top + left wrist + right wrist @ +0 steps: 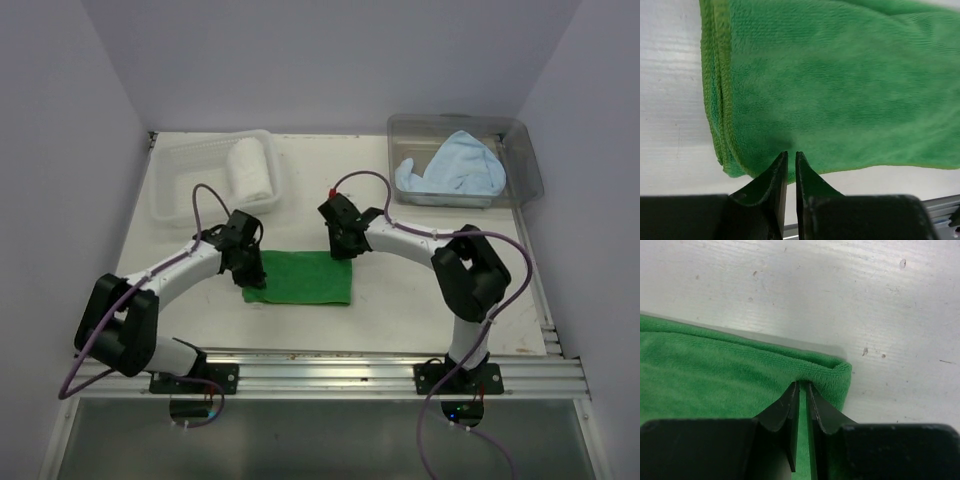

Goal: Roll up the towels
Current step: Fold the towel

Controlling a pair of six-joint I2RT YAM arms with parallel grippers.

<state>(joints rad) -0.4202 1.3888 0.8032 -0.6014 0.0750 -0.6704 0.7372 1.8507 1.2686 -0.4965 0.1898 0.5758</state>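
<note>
Surface (400,300) carries the green towel (300,278), folded flat between the arms. Left gripper (791,154) at its left end and right gripper (802,385) at its far right corner are each nearly closed, just above the cloth. Rolling seems about to start; next, turn one edge over evenly. The jaws hold no cloth yet.

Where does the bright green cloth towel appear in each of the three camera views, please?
Top external: bright green cloth towel lies flat in the picture's centre.
Left wrist: towel fills the upper right.
Right wrist: towel lower left, corner near centre.
Shared landmark: white tabletop bordering it.
</note>
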